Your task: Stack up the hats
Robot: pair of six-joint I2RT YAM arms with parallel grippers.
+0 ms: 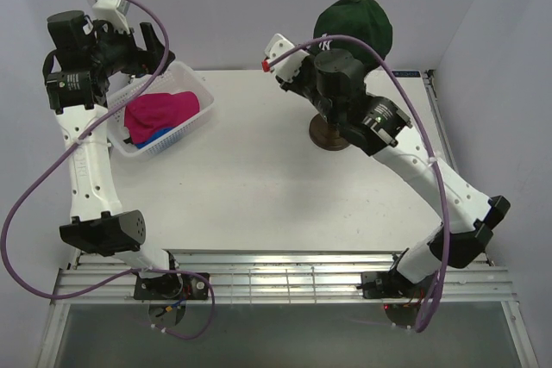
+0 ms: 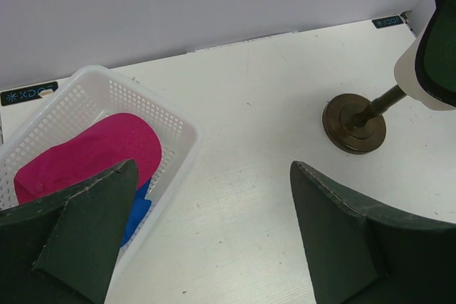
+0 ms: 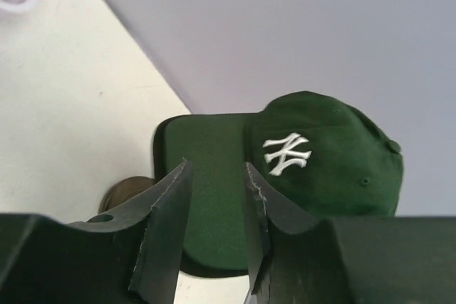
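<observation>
Robot lab test cell: white table [image 1: 259, 187] boxed in by plain blank walls [image 1: 233, 6], left arm [image 1: 86, 157] and right arm [image 1: 431, 170] bolted to slotted aluminium rails [image 1: 285, 282] at near edge, purple cables [image 1: 164, 40] looping loose

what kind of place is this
Probably a robot lab test cell: a white table between plain walls, two arms bolted at its edge, and a green cap on a hat stand.
</observation>
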